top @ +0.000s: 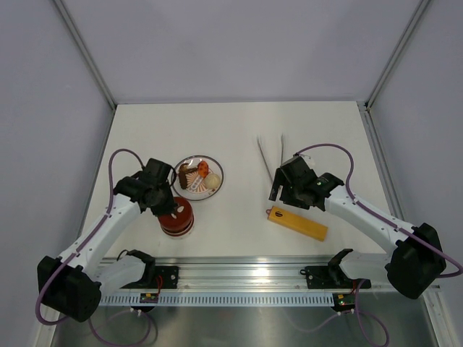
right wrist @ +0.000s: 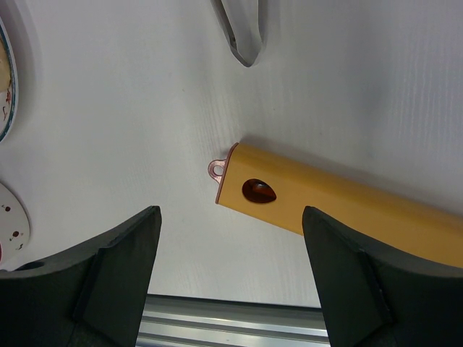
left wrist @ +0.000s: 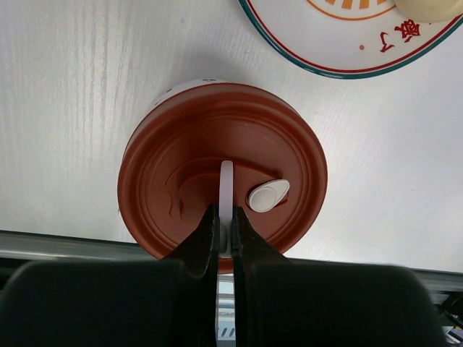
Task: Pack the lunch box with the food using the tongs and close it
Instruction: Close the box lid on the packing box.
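The red lunch box (top: pixel 176 217) stands near the table's front left with its dark-red lid (left wrist: pixel 181 159) on top. My left gripper (left wrist: pixel 225 217) is shut on the thin white handle (left wrist: pixel 226 184) that stands up from the lid's middle. Several small pieces of food (top: pixel 199 176), brown, orange and cream, lie on the plate (top: pixel 181 189) just behind the box. The silver tongs (top: pixel 269 155) lie flat on the table right of centre; their joined end shows in the right wrist view (right wrist: pixel 246 36). My right gripper (right wrist: pixel 230 213) hangs open and empty just in front of the tongs.
A long yellow-orange bar (top: pixel 298 223) lies under and to the right of my right gripper, its looped end (right wrist: pixel 217 168) between the fingers' line of sight. A metal rail (top: pixel 231 278) runs along the near edge. Grey walls close off the back and sides.
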`<control>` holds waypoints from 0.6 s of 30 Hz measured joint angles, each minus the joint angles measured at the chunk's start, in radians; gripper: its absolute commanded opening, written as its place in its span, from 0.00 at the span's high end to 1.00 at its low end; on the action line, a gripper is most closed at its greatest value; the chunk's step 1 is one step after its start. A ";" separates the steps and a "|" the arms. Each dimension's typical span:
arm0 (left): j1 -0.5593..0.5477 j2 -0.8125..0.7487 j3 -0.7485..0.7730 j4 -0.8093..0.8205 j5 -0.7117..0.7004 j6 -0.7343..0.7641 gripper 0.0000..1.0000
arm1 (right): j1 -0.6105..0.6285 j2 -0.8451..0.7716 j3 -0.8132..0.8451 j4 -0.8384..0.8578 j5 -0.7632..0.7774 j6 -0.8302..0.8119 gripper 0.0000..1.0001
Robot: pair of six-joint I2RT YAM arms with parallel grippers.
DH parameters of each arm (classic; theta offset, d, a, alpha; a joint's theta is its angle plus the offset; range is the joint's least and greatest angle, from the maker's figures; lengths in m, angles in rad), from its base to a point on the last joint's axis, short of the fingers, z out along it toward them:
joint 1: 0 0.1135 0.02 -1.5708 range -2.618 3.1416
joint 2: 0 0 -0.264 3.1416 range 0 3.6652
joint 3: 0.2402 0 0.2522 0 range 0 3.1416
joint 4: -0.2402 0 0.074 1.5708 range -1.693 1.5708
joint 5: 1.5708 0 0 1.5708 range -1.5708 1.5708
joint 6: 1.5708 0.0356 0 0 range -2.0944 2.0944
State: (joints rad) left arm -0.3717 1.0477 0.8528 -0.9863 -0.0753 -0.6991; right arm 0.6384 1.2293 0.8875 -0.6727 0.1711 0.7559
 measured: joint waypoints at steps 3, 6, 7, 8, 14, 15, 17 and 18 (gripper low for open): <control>-0.008 0.009 0.001 -0.002 0.001 0.003 1.00 | 0.000 0.001 0.000 0.002 0.000 0.000 0.14; -0.013 0.021 0.001 -0.002 0.001 0.003 1.00 | 0.000 0.004 0.000 0.003 0.000 0.000 0.14; -0.014 0.024 0.001 -0.001 0.001 0.003 1.00 | 0.000 0.005 0.000 0.003 0.000 0.000 0.14; -0.016 0.028 0.001 0.000 0.001 0.003 1.00 | 0.000 0.005 0.000 0.003 0.000 0.000 0.14; -0.020 0.051 -0.019 0.014 0.001 0.003 1.00 | 0.000 0.009 0.000 0.004 -0.001 0.000 0.14; -0.020 0.054 -0.024 0.016 0.000 0.003 1.00 | 0.000 0.010 0.000 0.004 0.000 0.000 0.14; -0.020 0.055 -0.032 0.015 0.000 0.003 1.00 | 0.000 0.010 0.000 0.004 -0.001 0.000 0.14; -0.020 0.055 -0.035 0.018 0.000 0.002 1.00 | 0.000 0.011 0.000 0.005 -0.001 0.000 0.14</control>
State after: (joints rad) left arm -0.3920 1.1023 0.8173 -0.9684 -0.0750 -0.6968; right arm 0.6384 1.2400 0.8875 -0.6682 0.1703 0.7559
